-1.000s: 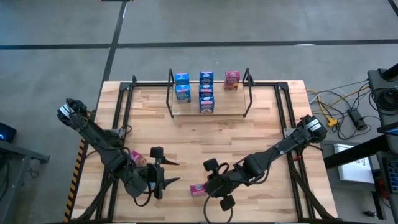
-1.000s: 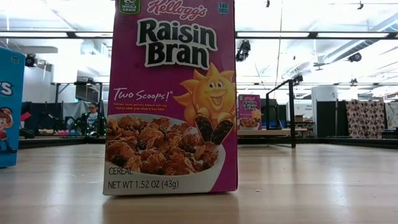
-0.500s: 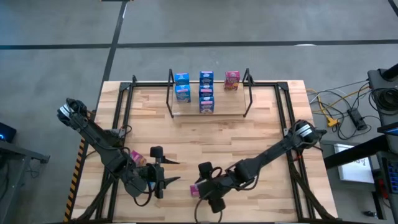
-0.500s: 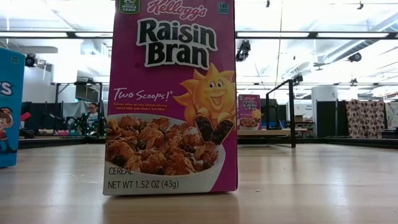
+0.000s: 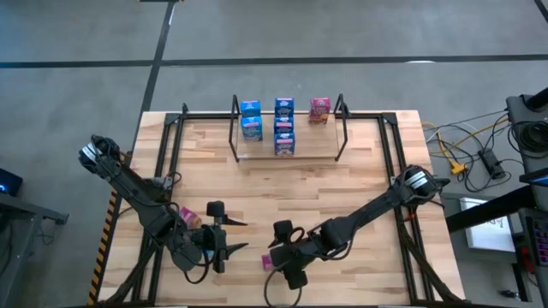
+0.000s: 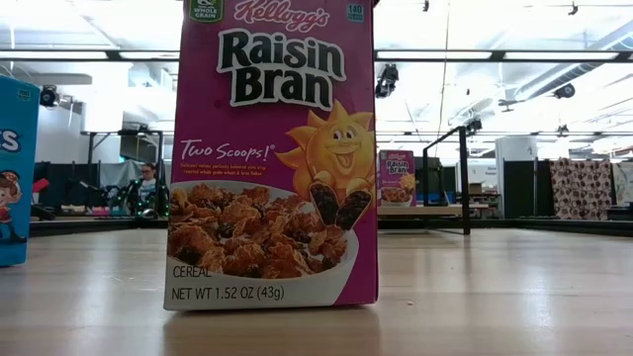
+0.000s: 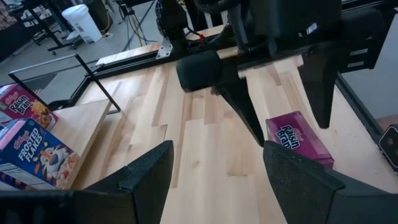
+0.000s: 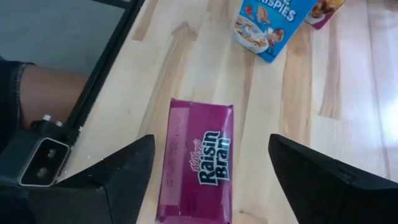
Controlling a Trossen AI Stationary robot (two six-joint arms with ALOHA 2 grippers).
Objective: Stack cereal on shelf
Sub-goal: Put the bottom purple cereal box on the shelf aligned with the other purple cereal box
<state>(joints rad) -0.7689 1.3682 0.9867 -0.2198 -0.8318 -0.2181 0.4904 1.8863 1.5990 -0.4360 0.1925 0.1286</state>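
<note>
The right claw [image 5: 276, 257] hangs spread wide over a pink cereal box [image 8: 198, 158] lying flat on the tabletop [image 5: 342, 192], not gripping it. The left claw [image 5: 229, 236] waits nearby, released. Six boxes sit on the shelf [image 5: 287, 154].

1. The high view looks straight down on the whole table [image 5: 342, 184], from far above.
2. The low view sits at tabletop height, very near an upright pink box [image 6: 274, 153].
3. Each wrist view looks past its own fingers; both share the flat pink box [image 8: 198, 163] lying near the front edge.
</note>
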